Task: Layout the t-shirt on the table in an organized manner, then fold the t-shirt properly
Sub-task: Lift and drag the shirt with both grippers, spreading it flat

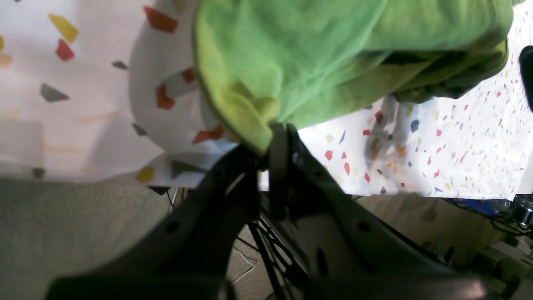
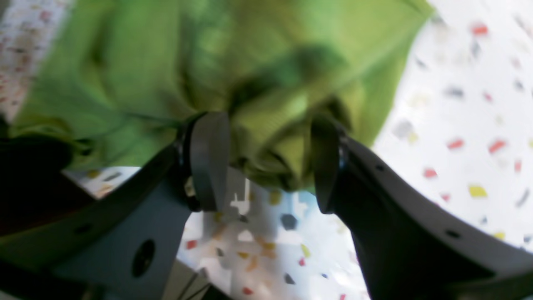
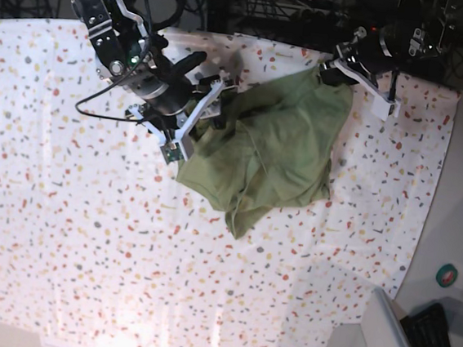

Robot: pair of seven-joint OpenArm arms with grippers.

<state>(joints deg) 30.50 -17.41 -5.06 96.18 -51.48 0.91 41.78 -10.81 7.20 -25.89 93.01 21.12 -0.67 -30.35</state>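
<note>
Table [image 3: 62, 231], one: wide, covered with a white cloth flecked red, orange, yellow and grey; the cloth hangs over the edge in the left wrist view.

T-shirt [image 3: 271, 149], one: olive-green, crumpled in a loose heap on the upper middle of the table, one corner drawn up toward the far edge.

Grippers, two.
- Right gripper [image 2: 270, 162]: jaws part open, a bunched fold of the t-shirt lying between the two pads [image 2: 208, 158]; whether the pads touch the fabric cannot be told. In the base view it sits at the heap's left edge [image 3: 194, 117].
- Left gripper [image 1: 277, 137]: jaws pressed together, pinching a fold of the t-shirt's edge, lifted above the table near the far edge [image 3: 340, 65].
</note>
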